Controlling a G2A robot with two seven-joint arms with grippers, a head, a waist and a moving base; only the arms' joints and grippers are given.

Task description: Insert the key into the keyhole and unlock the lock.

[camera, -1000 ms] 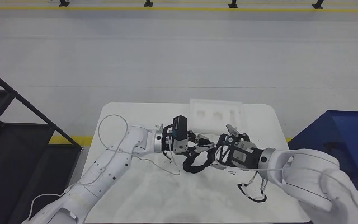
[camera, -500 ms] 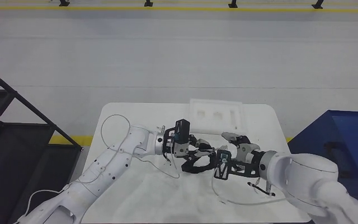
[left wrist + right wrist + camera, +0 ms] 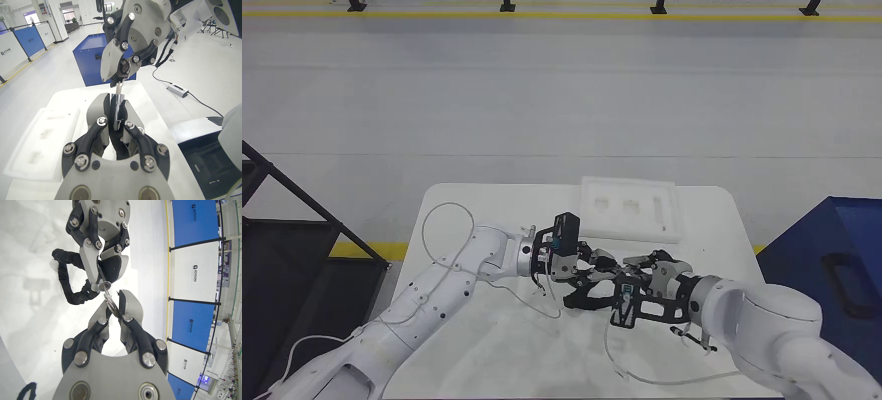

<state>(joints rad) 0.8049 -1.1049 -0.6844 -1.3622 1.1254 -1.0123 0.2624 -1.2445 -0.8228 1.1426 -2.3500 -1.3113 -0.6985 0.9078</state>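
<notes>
— what's held?
— the silver cylinder lock (image 3: 117, 113) with its black cable loop (image 3: 64, 279) is pinched in the left gripper (image 3: 115, 100), above the white table (image 3: 472, 215). the right gripper (image 3: 113, 298) pinches the silver key (image 3: 112, 306), tip at the keyhole (image 3: 107, 284).
— and around?
— a white foam tray (image 3: 630, 208) lies at the table's far edge. blue bin (image 3: 832, 235) beside, pale floor (image 3: 562, 100), yellow line (image 3: 562, 15) beyond.

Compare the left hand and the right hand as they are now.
The left hand is shut on the lock, a silver cylinder; the right hand is shut on the key, by its head. The left hand's load trails a black cable loop; the right hand's does not. Shared: both are shut, face each other and meet at the keyhole.
</notes>
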